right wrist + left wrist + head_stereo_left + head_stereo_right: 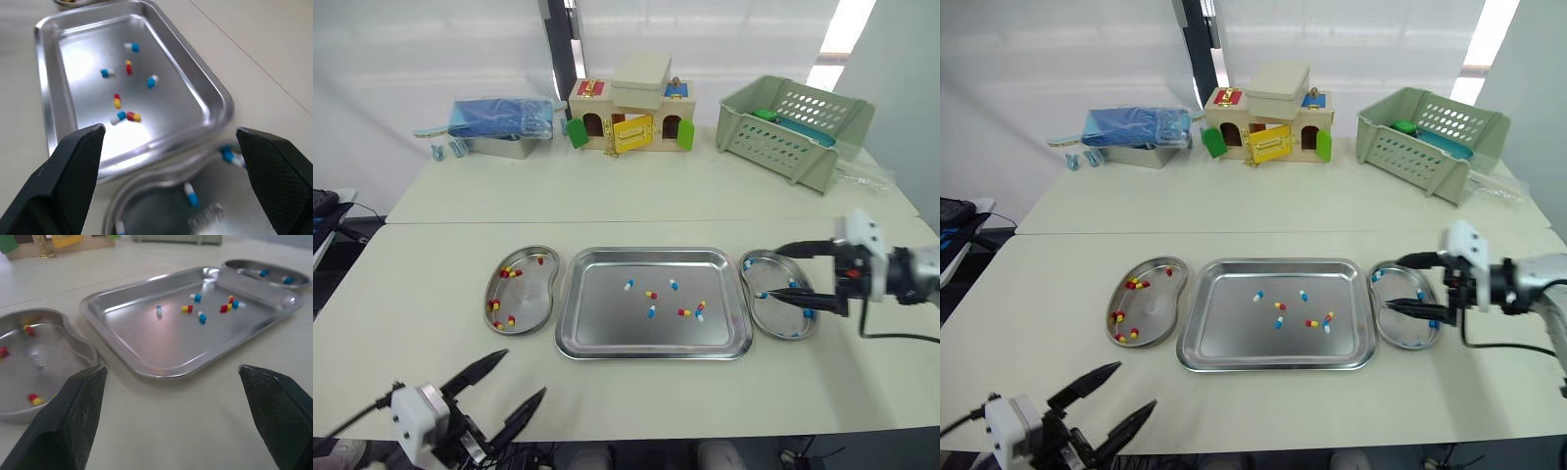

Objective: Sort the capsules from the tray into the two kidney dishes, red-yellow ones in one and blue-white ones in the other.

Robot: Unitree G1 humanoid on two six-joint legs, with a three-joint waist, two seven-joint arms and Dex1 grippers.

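Pale table [636, 211] under everything; along its far edge, well apart from the work, a green slotted basket [793, 132] at the right, a wooden toy house [626, 113] in the middle, a blue pouch [499, 116] on a metal box [504, 149] at the left; in mid-table, a steel tray [607, 328], long axis running left to right; holds seven loose capsules, all lying flat, mostly toward its right half, pointing in no common direction: four blue-white capsules [628, 285] and three red-yellow capsules [651, 294]; just beside the tray's left end, the left kidney dish [529, 294], long axis running near to far; carries red-yellow ones alone, scattered along its left side and far end; just beside the tray's right end, the right kidney dish [781, 321], long axis likewise near to far; carries blue-white ones alone; over that right dish, the right gripper [771, 272], fingers spread wide, pointing toward the tray, gripping nothing, the lower fingertip close to a blue-white capsule in the dish; near the table's front edge, in front of the left dish, the left gripper [524, 373], likewise spread wide and empty, fingers aimed forward and toward the tray.
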